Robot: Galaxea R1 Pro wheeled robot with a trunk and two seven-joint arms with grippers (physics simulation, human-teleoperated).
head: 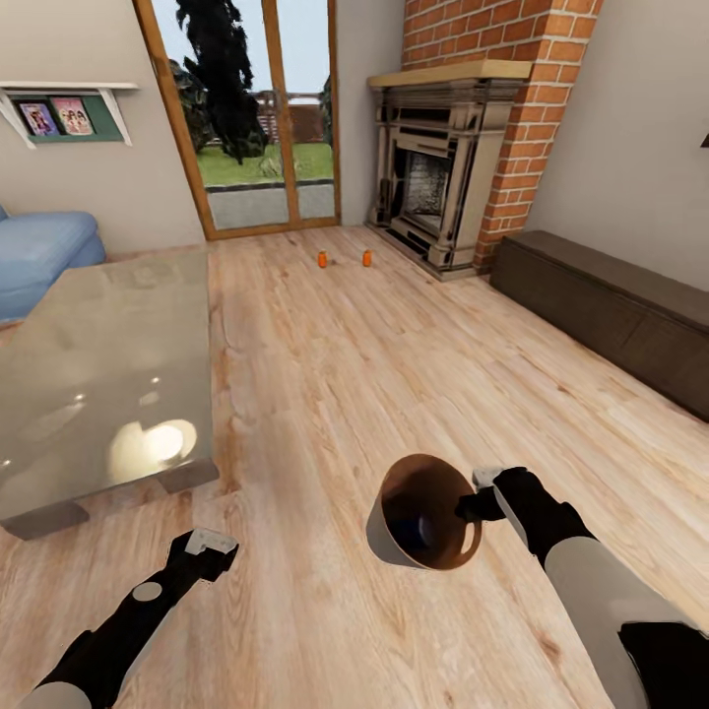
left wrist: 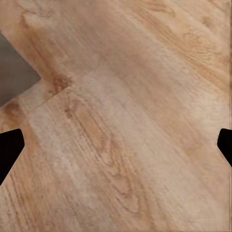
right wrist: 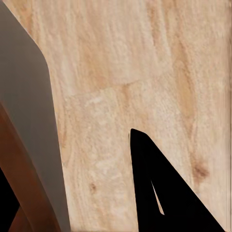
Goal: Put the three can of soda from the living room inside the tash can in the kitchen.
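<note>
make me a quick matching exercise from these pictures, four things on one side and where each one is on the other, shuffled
Things:
1. tash can
2. two soda cans
3. sofa
4. long dark bench

Places:
A. against the wall beside the fireplace
B. on the floor in front of the fireplace
C. held at its rim by the right pincer
D. behind the glossy low table

Pairs: 1-C, 2-B, 3-D, 4-A

The wooden floor (head: 394, 364) lies open up to the two soda cans (head: 344, 259) near the fireplace (head: 433, 177). The glass table (head: 89, 394) blocks the left side, and the dark bench (head: 611, 310) lines the right wall.
</note>
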